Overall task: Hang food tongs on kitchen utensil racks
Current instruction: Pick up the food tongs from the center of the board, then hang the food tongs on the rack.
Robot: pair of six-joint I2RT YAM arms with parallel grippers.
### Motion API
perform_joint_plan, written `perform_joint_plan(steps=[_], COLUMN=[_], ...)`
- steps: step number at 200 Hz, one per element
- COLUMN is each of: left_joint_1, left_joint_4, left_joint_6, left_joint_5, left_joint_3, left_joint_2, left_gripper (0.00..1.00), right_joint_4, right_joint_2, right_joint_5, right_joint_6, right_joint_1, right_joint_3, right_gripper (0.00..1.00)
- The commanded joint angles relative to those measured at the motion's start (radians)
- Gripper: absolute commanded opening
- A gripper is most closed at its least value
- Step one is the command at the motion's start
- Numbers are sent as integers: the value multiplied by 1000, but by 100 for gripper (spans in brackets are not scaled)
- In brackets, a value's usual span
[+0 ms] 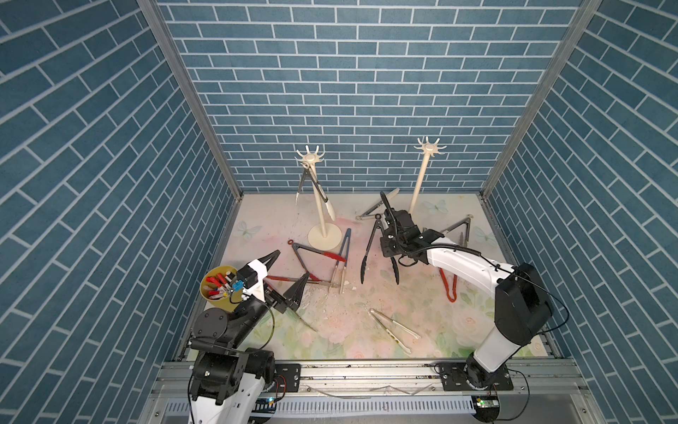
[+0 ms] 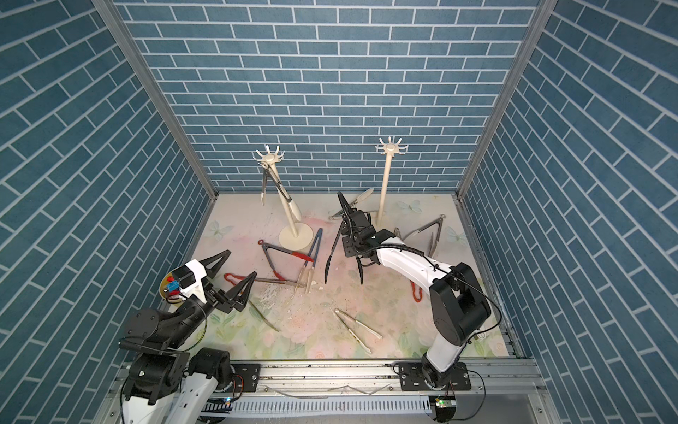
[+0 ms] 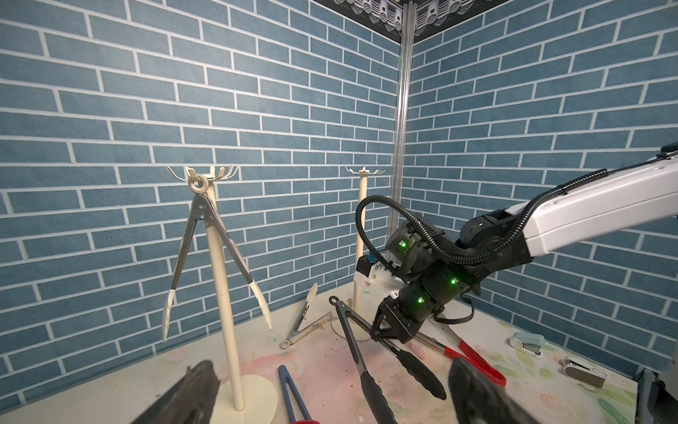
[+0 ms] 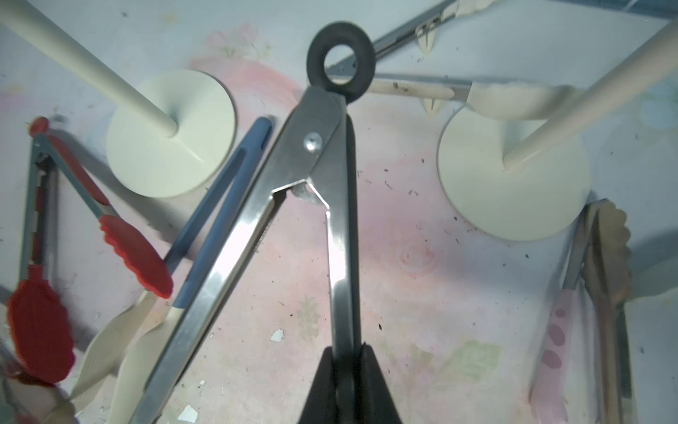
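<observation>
Right claw (image 4: 343, 354) of mine is clamped tight on one arm of the steel V-shaped tongs with black tips and a black ring (image 4: 312, 147). They sit just past the table's middle toward 1 o'clock, ring end to 12, tips splayed to 6. My left claw (image 1: 286, 273) gapes wide at 8 o'clock, gripping nothing. Under both lies the pale floral table mat (image 1: 348, 330). On it stand two racks. The cream pole rack at 11 o'clock (image 1: 332, 238) has steel white-tipped tongs (image 3: 200, 209) hung by their ring from a top hook. The cream pole rack at 1 o'clock (image 1: 421, 178) is just behind my right claw. Loose on the mat, grey red-tipped tongs (image 1: 334, 256) and blue-handled cream-tipped tongs (image 1: 348, 235) cross near the middle. Red-handled steel tongs (image 1: 444, 284) lie at 4 o'clock under my right arm, and clear pale tongs (image 1: 392, 322) at 6. A yellow cup of markers (image 1: 216, 303) sits at 8 o'clock beside my left claw.
</observation>
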Motion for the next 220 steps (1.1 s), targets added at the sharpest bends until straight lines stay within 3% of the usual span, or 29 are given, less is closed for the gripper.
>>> perform_joint_plan(steps=[1, 120, 220], left_joint_1=[-4, -4, -4], left_joint_4=[13, 95, 104], left_joint_6=[-6, -21, -21], left_joint_5=[-2, 32, 42], left_joint_3=[4, -34, -40], left_joint_2=[7, -36, -37], left_gripper=[99, 99, 100], right_joint_4=[102, 402, 445], right_joint_2=[-71, -205, -111], right_joint_5=[3, -200, -333], right_joint_6=[-64, -265, -341], right_joint_1=[-1, 0, 24], right_joint_3=[-29, -99, 69], right_gripper=[0, 0, 0])
